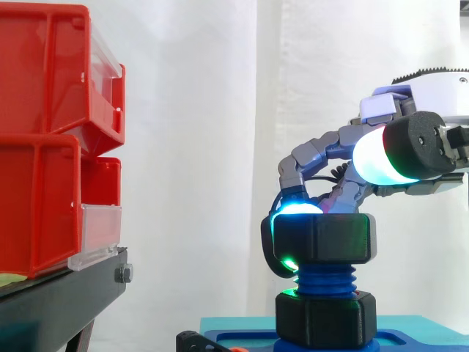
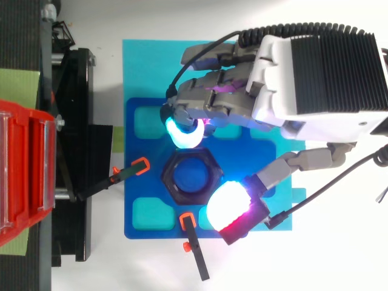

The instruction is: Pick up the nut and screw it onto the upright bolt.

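Fingers (image 1: 300, 210) curl round one black nut (image 1: 333, 238) on one blue bolt (image 1: 326, 279).

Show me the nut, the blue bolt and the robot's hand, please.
nut (image 1: 326, 238), side view, its front face.
blue bolt (image 1: 326, 280), side view, its bare thread under the nut.
hand (image 2: 273, 85), top view, its white casing.

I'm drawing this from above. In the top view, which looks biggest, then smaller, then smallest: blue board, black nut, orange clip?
Largest: the blue board.
Next: the black nut.
Smallest: the orange clip; the other clip looks the same size.
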